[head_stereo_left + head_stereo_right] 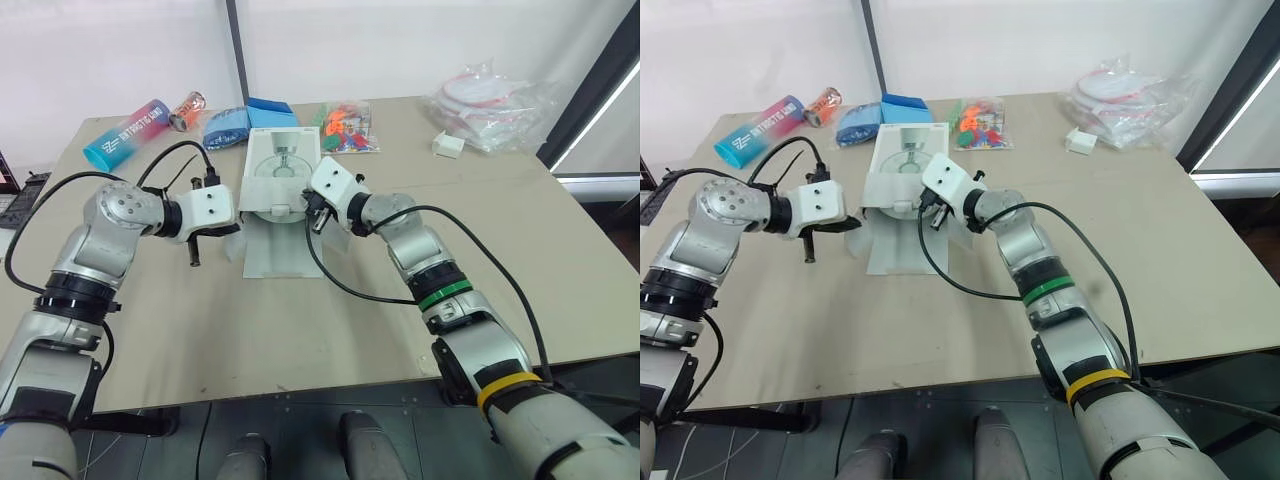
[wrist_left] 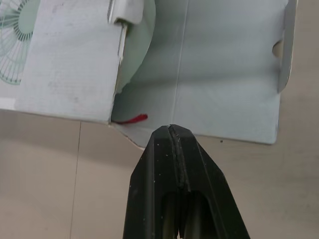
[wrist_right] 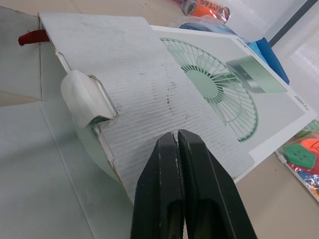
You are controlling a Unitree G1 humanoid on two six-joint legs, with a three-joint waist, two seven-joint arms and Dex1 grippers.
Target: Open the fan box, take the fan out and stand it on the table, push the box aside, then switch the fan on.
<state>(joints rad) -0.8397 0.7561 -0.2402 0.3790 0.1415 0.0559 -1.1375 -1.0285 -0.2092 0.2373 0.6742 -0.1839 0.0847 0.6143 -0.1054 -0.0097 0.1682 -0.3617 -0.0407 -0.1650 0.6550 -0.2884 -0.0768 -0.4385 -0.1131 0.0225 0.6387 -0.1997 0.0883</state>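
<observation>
The white fan box [image 1: 283, 165], printed with a green fan, lies flat mid-table with its near end open and a long flap [image 1: 285, 255] spread toward me. The pale green fan [image 3: 94, 154] shows inside the open end, with a white part [image 3: 87, 99] poking out. A red strip [image 2: 130, 120] lies at the box's left corner. My left gripper [image 2: 172, 130] is shut and empty, its tip just off the flap's left edge beside the box [image 2: 70, 64]. Over the box's open end, my right gripper [image 3: 178, 135] is shut too, holding nothing.
Along the far edge stand a blue tube [image 1: 125, 133], an orange can [image 1: 187, 110], a blue bag [image 1: 225, 127], a blue box [image 1: 268, 112] and a bag of colourful pieces [image 1: 345, 127]. A small white box [image 1: 447, 145] and a plastic bag [image 1: 490, 100] lie far right.
</observation>
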